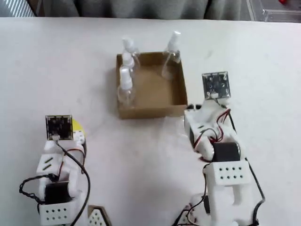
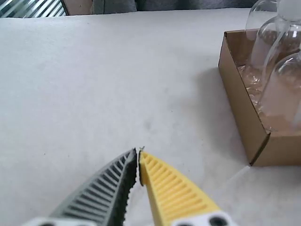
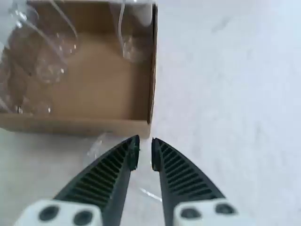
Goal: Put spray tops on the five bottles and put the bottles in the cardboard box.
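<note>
I am holding my right gripper just on the near side of the cardboard box, by its near right corner. Its jaws are standing slightly apart, and I can make out nothing gripped between them. My left gripper is hovering over the table, well off to the near left of the box, jaws together. Three bottles with spray tops are standing upright along the box's left wall, and a fourth bottle in its far right corner. A faint clear glint is lying just far-left of my right tips. If it is the fifth bottle, my right arm is nearer, though I cannot tell its long axis.
</note>
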Robot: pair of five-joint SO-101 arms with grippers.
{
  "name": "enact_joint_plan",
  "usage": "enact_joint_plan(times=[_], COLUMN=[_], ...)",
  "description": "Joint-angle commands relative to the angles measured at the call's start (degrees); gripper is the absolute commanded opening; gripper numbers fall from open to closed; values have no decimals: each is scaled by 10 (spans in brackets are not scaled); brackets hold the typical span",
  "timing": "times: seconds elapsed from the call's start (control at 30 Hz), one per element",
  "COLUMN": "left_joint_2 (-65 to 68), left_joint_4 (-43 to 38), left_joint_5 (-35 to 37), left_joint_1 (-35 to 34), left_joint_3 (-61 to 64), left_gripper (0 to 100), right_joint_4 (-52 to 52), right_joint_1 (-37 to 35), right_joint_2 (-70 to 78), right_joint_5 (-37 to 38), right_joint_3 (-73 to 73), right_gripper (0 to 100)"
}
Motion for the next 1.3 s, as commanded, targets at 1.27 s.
enact_joint_plan(times=[1.27], left_joint_2=[-4], left_joint_4=[-2], left_joint_5=[-7], left_joint_1=[-6], left_joint_3=[-1], left_gripper=[22], right_joint_4=[-238], right_joint_1=[-90], right_joint_2=[247], right_joint_5=[41], right_joint_3=[90], right_gripper=[16])
